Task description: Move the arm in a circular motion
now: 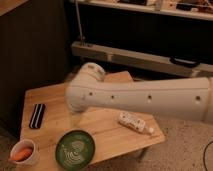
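The thick white arm reaches in from the right edge and lies almost level across the middle of the view, small dark dots spaced along its side. It ends in a rounded joint above the left-centre of the wooden surface.

The tool shows only as a pale smear hanging just under that rounded joint, well above the surface. I cannot tell whether it is open or closed, and nothing can be seen in it.

Left of the tool, and well apart from it, a black block lies flat near the surface's left edge. On the camera's side of the tool sits a green plate with a pale swirl pattern, close to the front edge. Further left of the plate, at the front left corner, stands a white cup with an orange thing inside it.

To the right of the tool, under the arm's long section, a white oblong packet lies on its side near the surface's right corner. It is not touching the arm.

Behind the arm, a pale metal rail runs along the dark back wall.
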Robot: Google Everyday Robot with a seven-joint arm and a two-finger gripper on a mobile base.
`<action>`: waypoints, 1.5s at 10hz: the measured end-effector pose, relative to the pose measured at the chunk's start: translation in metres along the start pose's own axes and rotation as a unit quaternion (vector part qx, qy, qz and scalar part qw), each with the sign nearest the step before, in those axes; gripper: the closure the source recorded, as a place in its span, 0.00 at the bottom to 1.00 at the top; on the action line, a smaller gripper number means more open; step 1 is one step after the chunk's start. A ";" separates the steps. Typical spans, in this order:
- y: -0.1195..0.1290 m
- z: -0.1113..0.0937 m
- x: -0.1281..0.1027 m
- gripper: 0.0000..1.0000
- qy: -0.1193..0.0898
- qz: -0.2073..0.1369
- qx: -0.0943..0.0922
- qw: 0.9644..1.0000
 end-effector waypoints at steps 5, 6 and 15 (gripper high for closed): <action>-0.121 0.048 -0.001 0.20 0.032 -0.021 -0.021 0.999; -0.137 0.057 0.011 0.20 0.037 -0.010 -0.026 0.999; -0.111 0.100 0.212 0.20 0.057 0.194 -0.072 0.977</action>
